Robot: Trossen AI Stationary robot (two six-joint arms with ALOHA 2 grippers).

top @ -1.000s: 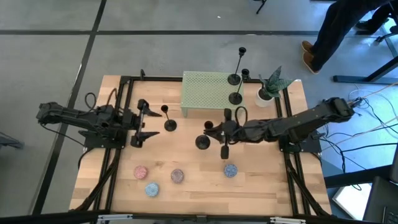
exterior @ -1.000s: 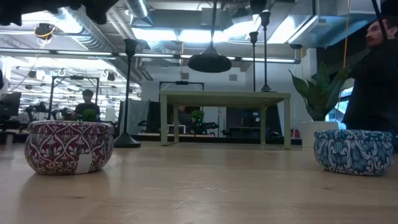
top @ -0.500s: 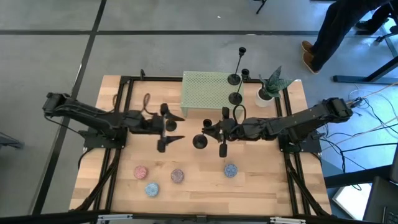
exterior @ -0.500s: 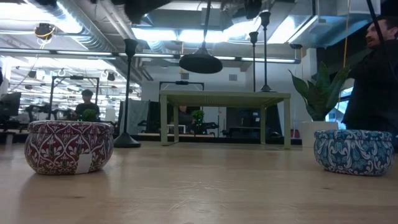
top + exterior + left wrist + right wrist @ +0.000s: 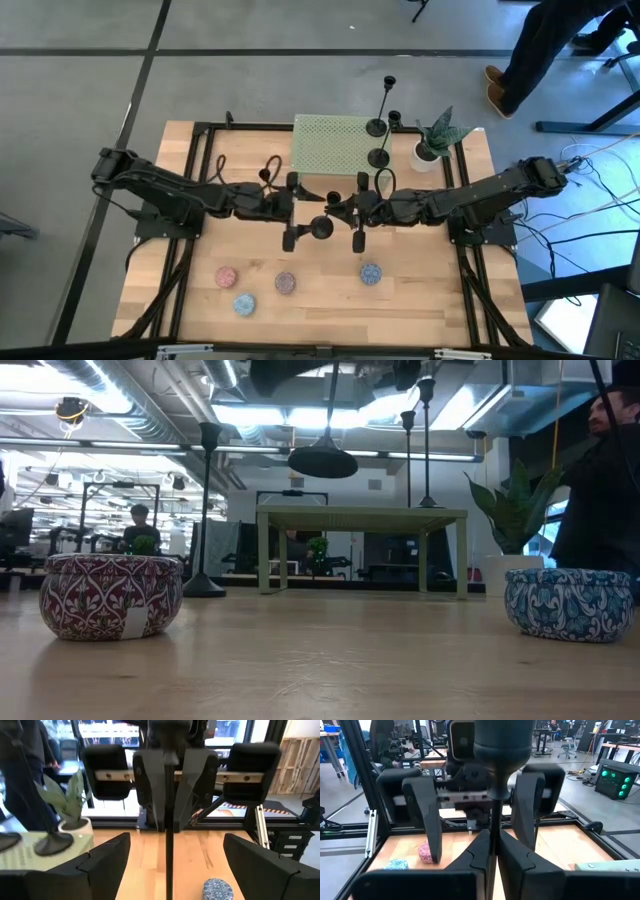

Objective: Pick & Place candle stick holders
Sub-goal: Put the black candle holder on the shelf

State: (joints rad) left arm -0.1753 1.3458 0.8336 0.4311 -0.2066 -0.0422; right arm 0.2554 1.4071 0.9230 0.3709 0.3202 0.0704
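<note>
My right gripper (image 5: pixel 338 209) is shut on a black candle stick holder at mid table, whose round base (image 5: pixel 321 227) hangs clear of the wood in the low view (image 5: pixel 322 460). My left gripper (image 5: pixel 292 212) is open and faces it from the left. In the left wrist view its fingers (image 5: pixel 105 865) stand on either side of the thin stem (image 5: pixel 169 850) without touching. Two more holders (image 5: pixel 376 127) (image 5: pixel 379 158) stand by their bases on the green stand (image 5: pixel 325 150). Another tall holder (image 5: pixel 207 510) stands on the table, hidden under my left arm in the high view. My right gripper pinches the holder's thin stem (image 5: pixel 492 827) between its two fingers, a little below the top cup (image 5: pixel 502 742). The fingers come level from the table's right side and lie across the stem. The holder hangs upright, base down, lifted clear of the table.
Several round speckled tins lie near the front edge: pink (image 5: pixel 226 275), brown (image 5: pixel 285 283), blue (image 5: pixel 243 303) and blue (image 5: pixel 371 272). A potted plant (image 5: pixel 437 142) stands at the far right by the green stand. A person (image 5: pixel 560 40) stands beyond the far right corner.
My left gripper has gone toward the table's right edge, away from the holder on the table, up to the held holder, and has stayed open. My right gripper has stayed about where it was with its holder, which stays upright and clear of the table.
</note>
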